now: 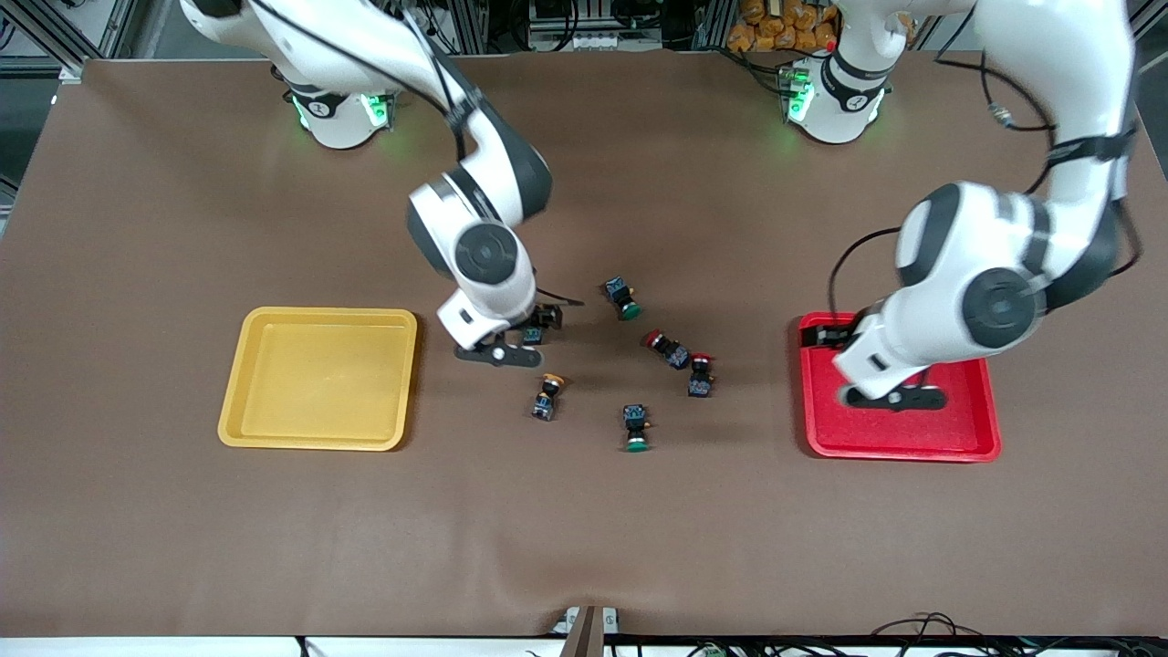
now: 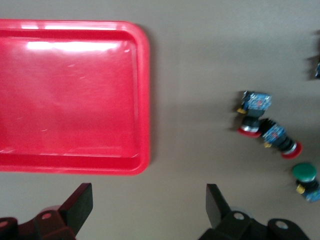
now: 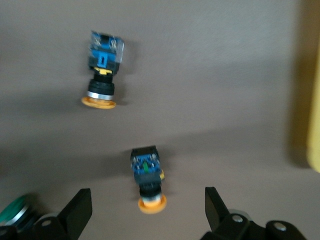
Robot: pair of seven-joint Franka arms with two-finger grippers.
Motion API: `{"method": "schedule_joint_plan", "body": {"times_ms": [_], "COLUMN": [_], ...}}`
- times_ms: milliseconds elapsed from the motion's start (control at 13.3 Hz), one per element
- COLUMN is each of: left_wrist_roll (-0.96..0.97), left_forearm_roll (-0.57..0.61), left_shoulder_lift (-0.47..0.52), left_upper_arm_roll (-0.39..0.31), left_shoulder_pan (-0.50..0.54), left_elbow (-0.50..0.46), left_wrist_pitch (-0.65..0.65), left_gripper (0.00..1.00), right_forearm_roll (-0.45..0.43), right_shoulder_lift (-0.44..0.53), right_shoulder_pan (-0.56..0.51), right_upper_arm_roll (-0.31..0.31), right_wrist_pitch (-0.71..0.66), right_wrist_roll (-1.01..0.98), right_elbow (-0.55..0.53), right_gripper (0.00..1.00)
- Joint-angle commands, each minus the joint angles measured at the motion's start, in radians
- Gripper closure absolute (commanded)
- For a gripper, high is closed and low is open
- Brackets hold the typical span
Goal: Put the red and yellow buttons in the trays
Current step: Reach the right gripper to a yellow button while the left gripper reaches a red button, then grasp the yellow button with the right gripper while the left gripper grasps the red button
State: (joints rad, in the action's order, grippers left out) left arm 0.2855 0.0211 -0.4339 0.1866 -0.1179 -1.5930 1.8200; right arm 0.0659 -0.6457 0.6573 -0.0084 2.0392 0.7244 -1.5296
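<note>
Two red buttons [image 1: 666, 348] [image 1: 701, 375] lie side by side mid-table. One yellow button [image 1: 547, 397] lies nearer the camera; another [image 1: 533, 336] sits under my right gripper [image 1: 546, 319]. That gripper is open and empty, and in the right wrist view [image 3: 148, 207] its fingers stand wide to either side of that button's cap [image 3: 151, 204], above it. The other yellow button [image 3: 103, 70] lies apart. My left gripper [image 1: 821, 336] is open and empty over the red tray's [image 1: 958, 411] edge, the tray [image 2: 70, 95] beside it. The red buttons [image 2: 252, 112] [image 2: 280, 140] show there. The yellow tray [image 1: 315, 379] is empty.
Two green-capped switches lie among the buttons, one farther from the camera [image 1: 622, 298] and one nearer [image 1: 636, 429]. One green cap shows in the left wrist view [image 2: 305, 172] and one in the right wrist view [image 3: 15, 210]. The yellow tray's rim [image 3: 312, 100] shows there too.
</note>
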Motion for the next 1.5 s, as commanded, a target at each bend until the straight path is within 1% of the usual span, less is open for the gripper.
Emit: {"method": "schedule_joint_plan", "body": {"times_ms": [0, 75, 225, 451, 526, 676, 751, 826, 901, 1051, 1202, 1277, 1427], "left_wrist_roll": [0.053, 0.055, 0.067, 0.154, 0.181, 0.222, 0.237, 0.253, 0.267, 0.287, 0.307, 0.316, 0.320], "left_forearm_roll": [0.014, 0.016, 0.013, 0.014, 0.017, 0.020, 0.020, 0.022, 0.022, 0.022, 0.022, 0.022, 0.022], "left_shoulder_lift": [-0.078, -0.106, -0.149, -0.201, -0.210, -0.230, -0.245, -0.258, -0.272, -0.292, -0.310, -0.318, -0.331], "left_upper_arm_roll": [-0.001, 0.000, 0.001, -0.001, -0.001, -0.001, -0.003, -0.003, -0.003, -0.003, -0.006, -0.009, -0.013], "left_shoulder_pan": [-0.037, -0.040, -0.060, -0.106, -0.117, -0.127, -0.138, -0.147, -0.155, -0.163, -0.180, -0.190, -0.203], "left_elbow": [0.008, 0.007, 0.001, 0.001, 0.001, 0.001, 0.002, 0.002, 0.002, 0.002, 0.002, 0.004, 0.004], "left_wrist_pitch": [0.099, 0.145, 0.237, 0.309, 0.324, 0.360, 0.375, 0.395, 0.424, 0.461, 0.496, 0.512, 0.533], "left_gripper": [0.00, 0.00, 0.00, 0.00, 0.00, 0.00, 0.00, 0.00, 0.00, 0.00, 0.00, 0.00, 0.00], "right_forearm_roll": [0.025, 0.025, 0.025, 0.023, 0.032, 0.040, 0.040, 0.040, 0.040, 0.040, 0.042, 0.052, 0.077], "right_shoulder_lift": [-0.055, -0.074, -0.081, -0.081, -0.078, -0.075, -0.075, -0.075, -0.075, -0.069, -0.046, -0.023, 0.072], "right_shoulder_pan": [0.004, 0.007, 0.015, 0.030, 0.033, 0.042, 0.042, 0.045, 0.045, 0.044, 0.033, 0.030, -0.019], "right_upper_arm_roll": [-0.008, -0.008, -0.008, -0.008, -0.008, -0.008, -0.008, -0.008, -0.008, -0.008, -0.007, -0.008, -0.010], "right_wrist_pitch": [0.036, 0.089, 0.182, 0.190, 0.182, 0.162, 0.157, 0.156, 0.154, 0.136, 0.076, 0.032, -0.077], "right_wrist_roll": [-0.046, -0.054, -0.057, -0.043, -0.030, -0.008, 0.001, 0.004, 0.003, 0.000, -0.002, -0.002, -0.014], "right_elbow": [0.008, -0.015, -0.095, -0.129, -0.127, -0.127, -0.126, -0.126, -0.126, -0.123, -0.100, -0.086, -0.078], "right_gripper": [0.00, 0.00, 0.00, 0.00, 0.09, 0.37, 0.56, 0.82, 1.00, 1.00, 1.00, 1.00, 1.00]}}
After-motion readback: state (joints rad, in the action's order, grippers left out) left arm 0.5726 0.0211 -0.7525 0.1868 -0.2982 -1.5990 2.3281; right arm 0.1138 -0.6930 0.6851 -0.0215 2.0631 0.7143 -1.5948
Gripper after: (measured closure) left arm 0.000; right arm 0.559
